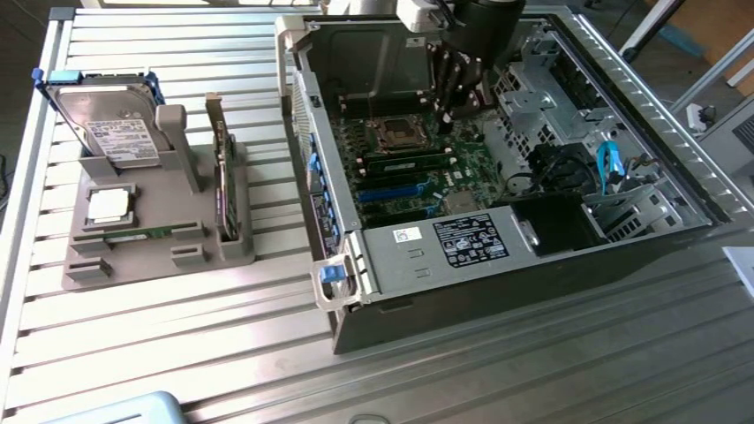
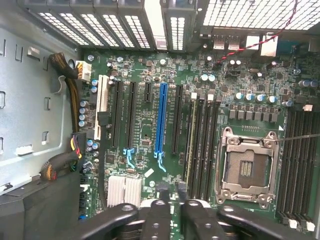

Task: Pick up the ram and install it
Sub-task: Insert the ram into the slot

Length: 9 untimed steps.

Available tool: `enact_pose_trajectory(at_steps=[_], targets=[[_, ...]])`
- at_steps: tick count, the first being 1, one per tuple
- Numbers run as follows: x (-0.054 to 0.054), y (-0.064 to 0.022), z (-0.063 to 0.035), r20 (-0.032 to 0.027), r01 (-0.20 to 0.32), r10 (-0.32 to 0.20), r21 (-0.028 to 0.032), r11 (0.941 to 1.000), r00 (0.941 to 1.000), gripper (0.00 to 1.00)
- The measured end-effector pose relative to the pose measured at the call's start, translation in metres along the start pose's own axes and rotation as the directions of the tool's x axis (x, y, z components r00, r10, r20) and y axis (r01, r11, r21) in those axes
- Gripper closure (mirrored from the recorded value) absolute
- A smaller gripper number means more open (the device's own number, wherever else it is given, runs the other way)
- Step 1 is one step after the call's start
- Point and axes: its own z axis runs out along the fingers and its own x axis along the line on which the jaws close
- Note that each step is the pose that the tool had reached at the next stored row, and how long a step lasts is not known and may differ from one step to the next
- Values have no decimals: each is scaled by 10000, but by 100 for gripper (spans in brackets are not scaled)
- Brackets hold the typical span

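A slim green ram stick (image 1: 154,232) lies edge-on in the slot behind the empty front slot of the grey holder (image 1: 177,256), at the exterior view's left. Another slim stick (image 2: 190,142) stands edge-on in a memory slot on the motherboard (image 2: 145,125), beside the empty processor socket (image 2: 247,162). My gripper (image 1: 463,110) hangs inside the open computer case (image 1: 531,238), above the motherboard and far from the holder. In the wrist view the gripper (image 2: 171,189) has its two dark fingertips (image 2: 162,189) close together with a narrow gap. Nothing is between them.
The holder also carries a hard drive (image 1: 112,132), a square silver processor chip (image 1: 109,205) and an upright expansion card (image 1: 219,168). Inside the case are a blue slot (image 2: 161,120), cable bundles (image 2: 70,125) and blue cables (image 1: 606,163). A metal slatted table (image 1: 236,353) lies all around.
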Motion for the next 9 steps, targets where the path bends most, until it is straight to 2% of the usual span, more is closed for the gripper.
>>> enact_pose_trajectory(at_steps=[3, 4, 5, 6, 8, 9], targets=[[0, 0, 0, 0, 0, 0, 0, 10000, 10000, 89], [2, 1, -1, 142, -2, 2, 10, 10000, 9999, 89], [8, 1, 1, 449, -6, 4, 36, 10000, 9990, 89], [12, 1, 2, 613, -9, 6, 51, 10000, 9981, 89], [21, 4, 2, 1005, -16, 8, 84, 10000, 9949, 89], [21, 3, 2, 1007, -16, 7, 84, 10000, 9949, 89]])
